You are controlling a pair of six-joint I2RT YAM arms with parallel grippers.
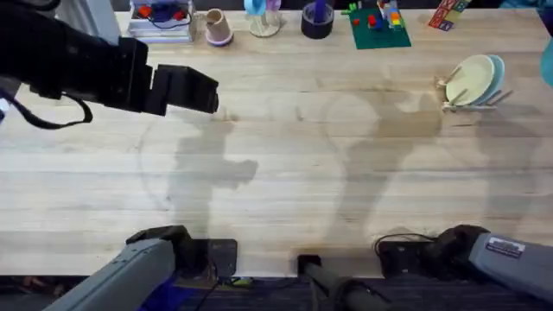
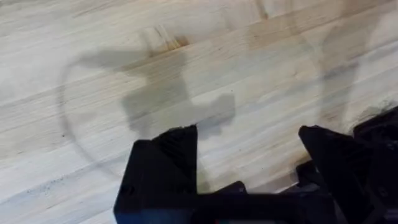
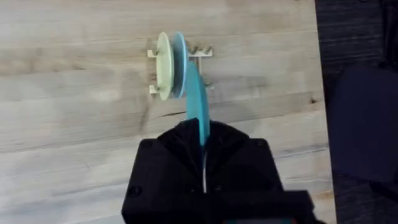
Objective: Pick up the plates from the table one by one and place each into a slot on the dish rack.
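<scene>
A turquoise plate (image 3: 196,93) stands edge-on in my right gripper (image 3: 203,134), which is shut on it. It hangs above and a little short of the dish rack (image 3: 200,51). A cream plate (image 3: 163,74) and a pale blue plate (image 3: 178,62) stand upright in the rack's slots. From overhead the rack (image 1: 471,104) sits at the far right of the table (image 1: 285,173), and a turquoise sliver (image 1: 548,62) of the held plate shows at the right edge. My left gripper (image 1: 203,91) hovers open over bare wood at the far left, its fingers (image 2: 168,162) holding nothing.
Along the far edge stand a clear tray (image 1: 160,22), a cup (image 1: 216,26), a black cup and a green baseplate with bricks (image 1: 378,26). The table's right edge (image 3: 318,93) lies close beside the rack, with dark floor beyond.
</scene>
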